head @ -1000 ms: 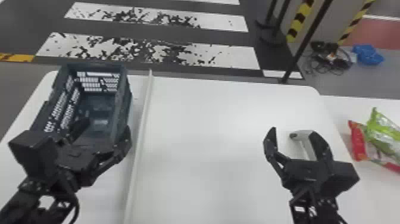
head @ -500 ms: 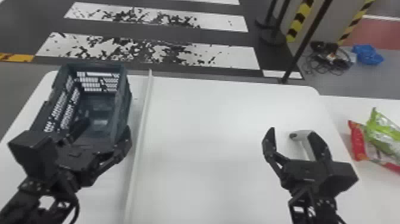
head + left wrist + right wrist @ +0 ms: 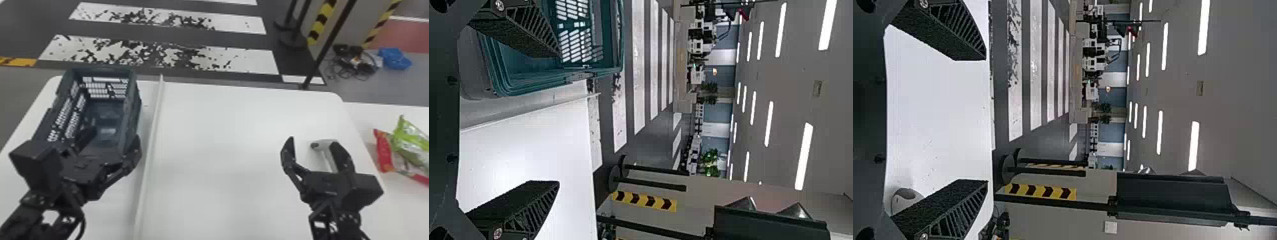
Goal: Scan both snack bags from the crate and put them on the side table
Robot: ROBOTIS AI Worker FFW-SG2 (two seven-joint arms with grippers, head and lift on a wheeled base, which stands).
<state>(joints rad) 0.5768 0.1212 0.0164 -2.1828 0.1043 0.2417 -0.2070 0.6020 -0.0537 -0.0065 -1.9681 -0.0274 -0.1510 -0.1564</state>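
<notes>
In the head view, my left gripper (image 3: 110,140) stands open over the near end of the dark blue crate (image 3: 110,113), whose visible floor holds no bag. Its fingers are apart in the left wrist view, where the left gripper (image 3: 556,120) has the crate (image 3: 544,82) beyond one finger. My right gripper (image 3: 314,148) is open above the table, beside the white scanner (image 3: 326,153). The right gripper (image 3: 985,120) holds nothing in the right wrist view; the scanner (image 3: 904,199) is partly behind one finger. A green snack bag (image 3: 410,143) lies against a red one (image 3: 384,153) on the side table (image 3: 402,204).
A raised white strip (image 3: 149,153) runs along the white table (image 3: 229,127), between the crate and the scanner. Beyond the far edge stands a black post (image 3: 328,44), with cables (image 3: 354,63) and a blue bag (image 3: 394,58) on the floor.
My right gripper has shifted very slightly to the left in the head view. The left arm, the crate and both bags keep their places.
</notes>
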